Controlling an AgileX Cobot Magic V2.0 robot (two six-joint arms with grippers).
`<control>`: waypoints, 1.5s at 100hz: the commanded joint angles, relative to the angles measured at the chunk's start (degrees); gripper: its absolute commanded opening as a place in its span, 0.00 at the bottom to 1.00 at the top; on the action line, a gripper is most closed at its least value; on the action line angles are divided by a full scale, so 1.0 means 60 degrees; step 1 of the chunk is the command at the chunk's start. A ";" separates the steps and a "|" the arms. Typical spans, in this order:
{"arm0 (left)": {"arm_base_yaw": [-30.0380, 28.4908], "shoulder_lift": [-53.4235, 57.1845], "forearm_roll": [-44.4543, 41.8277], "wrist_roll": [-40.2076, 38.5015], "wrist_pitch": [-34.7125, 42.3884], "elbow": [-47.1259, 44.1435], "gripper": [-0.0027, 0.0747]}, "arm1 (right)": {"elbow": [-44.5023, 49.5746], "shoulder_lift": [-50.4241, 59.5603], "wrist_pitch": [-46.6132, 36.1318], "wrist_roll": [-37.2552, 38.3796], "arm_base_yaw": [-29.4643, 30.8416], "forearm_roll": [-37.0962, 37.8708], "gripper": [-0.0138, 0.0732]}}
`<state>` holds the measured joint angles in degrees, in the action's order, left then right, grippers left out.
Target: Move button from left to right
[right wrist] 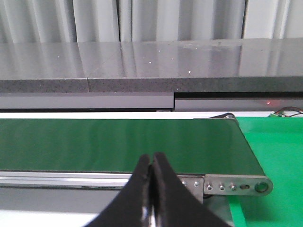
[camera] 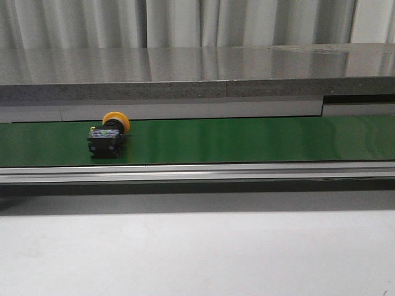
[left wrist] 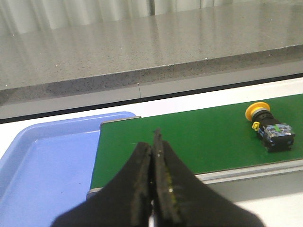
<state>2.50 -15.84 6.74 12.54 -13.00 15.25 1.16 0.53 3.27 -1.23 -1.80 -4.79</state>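
Observation:
The button (camera: 108, 135) lies on its side on the green conveyor belt (camera: 247, 139), left of the middle in the front view, its orange-yellow cap toward the far side and its black body toward me. It also shows in the left wrist view (left wrist: 267, 126). My left gripper (left wrist: 155, 139) is shut and empty, near the belt's left end, well apart from the button. My right gripper (right wrist: 151, 158) is shut and empty, over the near rail by the belt's right end (right wrist: 232, 146). Neither gripper shows in the front view.
A blue tray (left wrist: 42, 161) sits just past the belt's left end. A bright green mat (right wrist: 277, 156) lies past the right end. A metal rail (camera: 197, 171) runs along the belt's near side. A grey stone counter (camera: 197, 71) stands behind it.

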 commanded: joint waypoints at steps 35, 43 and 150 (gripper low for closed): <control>0.0082 -0.0096 0.0125 -0.0016 0.0819 0.0267 0.01 | -0.4307 -0.2146 0.2787 -0.0032 0.0006 0.0088 0.08; 0.0082 -0.0096 0.0125 -0.0016 0.0819 0.0267 0.01 | -0.5154 -0.3044 0.3659 -0.0032 0.0006 0.0088 0.08; 0.0082 -0.0096 0.0125 -0.0016 0.0819 0.0267 0.01 | -0.7732 -0.7966 0.5914 -0.0032 0.0006 -0.0832 0.92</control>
<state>2.50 -15.84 6.74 12.54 -13.00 15.25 -43.22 -47.29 43.79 -1.23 -1.80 -9.03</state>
